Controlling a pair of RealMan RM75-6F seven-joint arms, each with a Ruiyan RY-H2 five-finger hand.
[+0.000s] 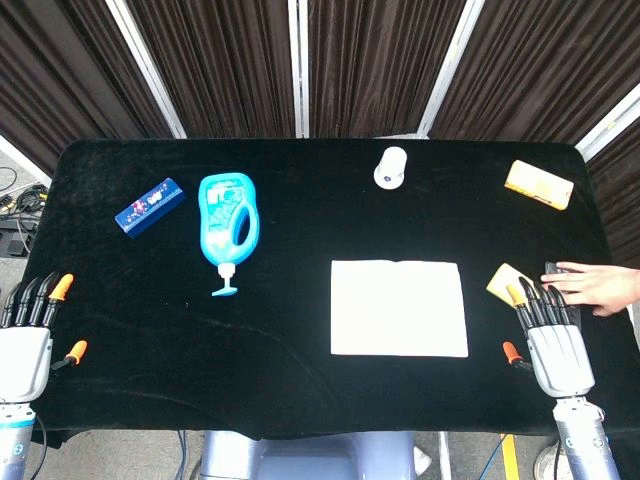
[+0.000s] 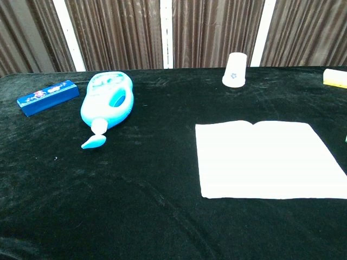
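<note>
My left hand (image 1: 27,335) hovers at the table's near left corner, fingers straight and apart, holding nothing. My right hand (image 1: 553,335) sits at the near right edge, fingers extended and empty, just in front of a small yellow object (image 1: 502,281). A person's hand (image 1: 598,286) reaches in from the right and touches a dark item beside that yellow object. An open white book (image 1: 399,307) (image 2: 268,158) lies flat right of centre. A blue pump bottle (image 1: 228,225) (image 2: 107,104) lies on its side at centre left. Neither of my hands shows in the chest view.
A blue box (image 1: 149,206) (image 2: 47,97) lies at the far left. A white cup (image 1: 391,167) (image 2: 235,70) stands at the back centre. A yellow packet (image 1: 538,184) (image 2: 335,77) rests at the back right. Black cloth covers the table (image 1: 300,380).
</note>
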